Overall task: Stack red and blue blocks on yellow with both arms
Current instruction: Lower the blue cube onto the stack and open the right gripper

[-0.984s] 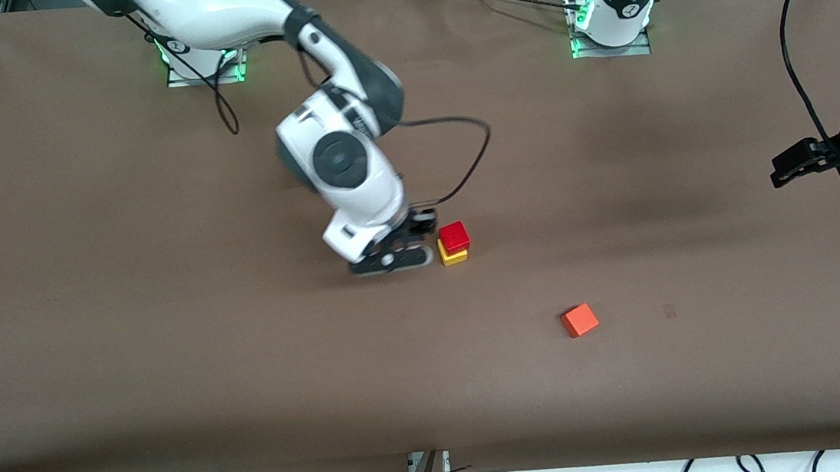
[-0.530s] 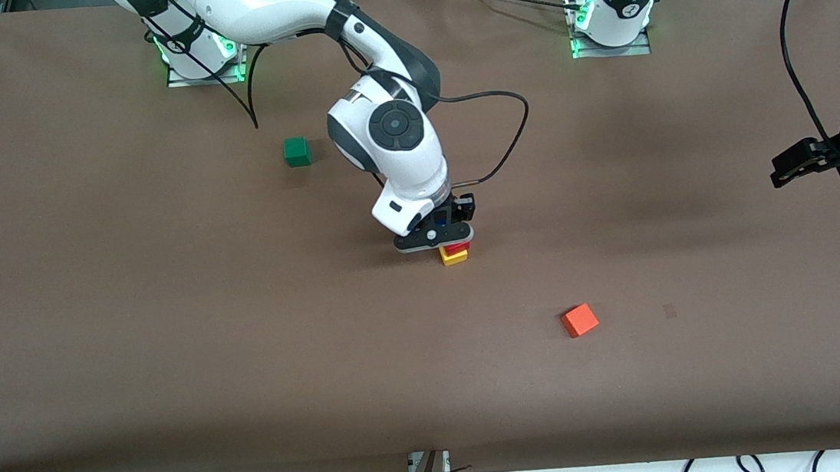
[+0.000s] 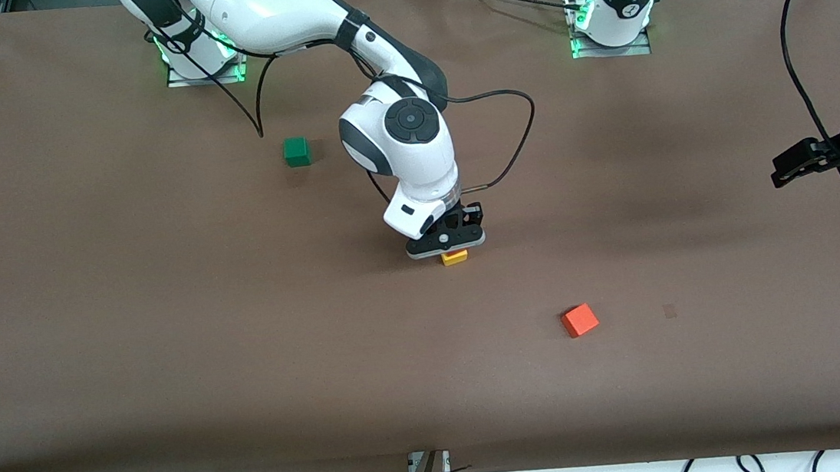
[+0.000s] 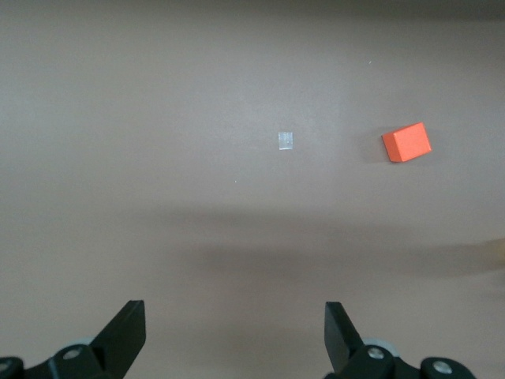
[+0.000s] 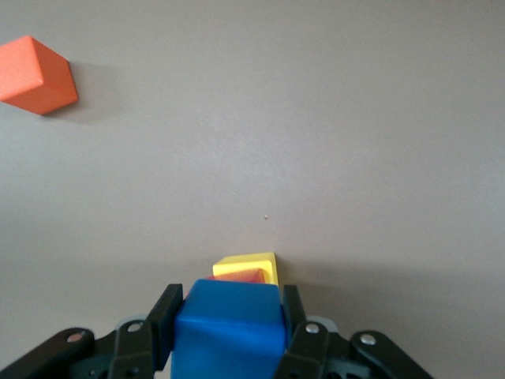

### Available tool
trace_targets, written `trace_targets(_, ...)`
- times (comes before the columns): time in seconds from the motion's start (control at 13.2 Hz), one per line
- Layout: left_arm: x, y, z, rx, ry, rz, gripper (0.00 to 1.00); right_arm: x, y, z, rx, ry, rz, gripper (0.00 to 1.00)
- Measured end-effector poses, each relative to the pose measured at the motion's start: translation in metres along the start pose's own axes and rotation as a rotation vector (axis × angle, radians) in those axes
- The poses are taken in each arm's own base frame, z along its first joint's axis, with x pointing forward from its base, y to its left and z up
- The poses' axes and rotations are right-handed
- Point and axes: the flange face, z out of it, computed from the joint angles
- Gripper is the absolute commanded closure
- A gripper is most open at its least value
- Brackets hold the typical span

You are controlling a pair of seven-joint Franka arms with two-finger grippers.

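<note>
Two arms share the brown table (image 3: 169, 353), and only the right one is at the stack. The right gripper (image 3: 445, 242) hangs directly over the yellow cube (image 3: 454, 257), which sits near the middle of the table; from the front only a sliver of that cube shows beneath the black fingers. The right wrist view tells more — the blue cube (image 5: 229, 330) is pinched between the fingers (image 5: 162, 316), and just under it a thin edge of the red cube (image 5: 238, 275) rests on the yellow one. Whether the blue cube already touches the red one cannot be told.

An orange cube (image 3: 579, 320) lies nearer the front camera than the stack and toward the left arm's end of the table. A green cube (image 3: 296, 151) sits farther from the camera, toward the right arm's end.

At its own end of the table the left arm waits, its left gripper (image 3: 795, 165) spread open and holding nothing — its wrist view shows the two fingers (image 4: 126, 335) wide apart above bare tabletop.
</note>
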Motion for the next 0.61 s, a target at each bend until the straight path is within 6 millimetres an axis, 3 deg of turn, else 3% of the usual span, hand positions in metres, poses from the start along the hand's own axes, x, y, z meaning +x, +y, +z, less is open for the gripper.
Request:
trace_targets(0.3,0.0,-0.001,0.0,0.0,0.0,-0.001,0.0,-0.001,-0.002,0.005,-0.002,0.008,-0.008,0.59)
trace_targets(0.61,0.0,-0.001,0.0,0.0,0.0,-0.002,0.0,-0.002,-0.001,0.015,-0.003,0.019,-0.014,0.19)
